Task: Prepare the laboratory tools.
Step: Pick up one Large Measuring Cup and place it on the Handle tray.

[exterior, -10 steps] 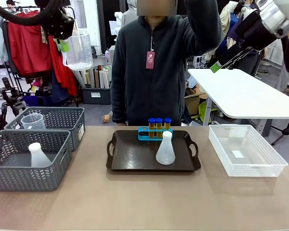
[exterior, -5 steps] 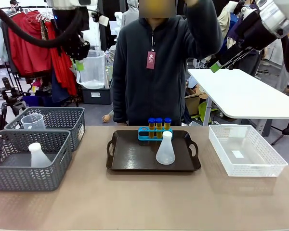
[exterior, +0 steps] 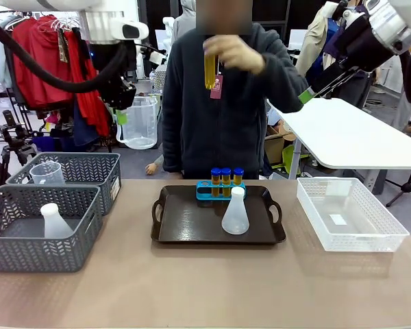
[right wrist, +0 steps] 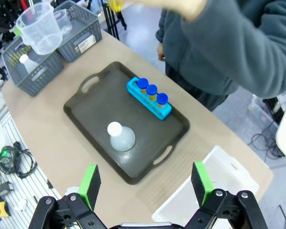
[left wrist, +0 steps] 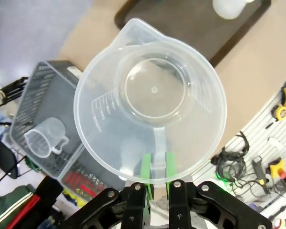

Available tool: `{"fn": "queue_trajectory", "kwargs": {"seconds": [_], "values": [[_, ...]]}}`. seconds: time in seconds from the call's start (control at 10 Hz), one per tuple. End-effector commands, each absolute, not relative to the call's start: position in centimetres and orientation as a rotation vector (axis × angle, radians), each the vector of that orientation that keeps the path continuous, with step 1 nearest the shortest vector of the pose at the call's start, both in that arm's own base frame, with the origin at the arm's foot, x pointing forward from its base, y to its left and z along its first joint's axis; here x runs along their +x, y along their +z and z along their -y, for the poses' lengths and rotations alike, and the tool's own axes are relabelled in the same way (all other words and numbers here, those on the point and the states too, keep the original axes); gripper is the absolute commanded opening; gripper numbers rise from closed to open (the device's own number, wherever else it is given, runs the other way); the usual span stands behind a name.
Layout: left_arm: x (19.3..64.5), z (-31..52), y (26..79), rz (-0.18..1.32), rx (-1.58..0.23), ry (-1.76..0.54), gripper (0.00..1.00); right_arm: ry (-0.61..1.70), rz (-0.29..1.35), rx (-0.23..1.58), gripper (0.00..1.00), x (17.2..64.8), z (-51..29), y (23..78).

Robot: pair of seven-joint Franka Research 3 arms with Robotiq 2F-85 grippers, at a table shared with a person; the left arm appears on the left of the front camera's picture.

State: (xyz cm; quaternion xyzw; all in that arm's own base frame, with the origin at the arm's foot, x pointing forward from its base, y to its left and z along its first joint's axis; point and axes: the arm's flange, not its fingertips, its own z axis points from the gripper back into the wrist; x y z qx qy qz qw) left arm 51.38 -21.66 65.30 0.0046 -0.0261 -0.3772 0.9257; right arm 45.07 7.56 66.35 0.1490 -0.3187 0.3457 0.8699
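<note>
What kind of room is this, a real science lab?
Probably a robot research workshop, not a working laboratory: the left pincer holds up a measuring jug at a table with yellow tubes on a tray, while hung red clothes and a tripod stand behind.

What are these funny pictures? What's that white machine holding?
The white machine is a robot with two arms. Each arm ends in a pincer, like two fingers. One picture looks across the table at a person, from between the arms. The other two come from cameras on the robot's wrists. The left pincer is shut on the handle of a clear jug, up in the air. The right pincer is open and holds nothing. On the table is a dark tray with a white flask and three yellow tubes in a blue rack. Grey baskets stand at the left, a white basket at the right. The person's hand holds up another yellow tube.
</note>
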Motion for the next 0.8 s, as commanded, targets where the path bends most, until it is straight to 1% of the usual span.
{"fn": "queue_trajectory", "kwargs": {"seconds": [0.0,0.3,0.7], "values": [[51.1,22.4,62.6,0.034,-0.023,-0.822,0.00,0.727,0.670,0.322,1.00,45.1,-7.6,66.5],[51.5,23.6,60.2,-0.006,-0.061,-0.842,0.00,0.727,0.670,0.322,1.00,45.1,-7.6,66.5],[51.9,22.1,60.7,0.008,-0.058,-0.809,0.00,0.727,0.670,0.322,1.00,45.1,-7.6,66.5]]}}
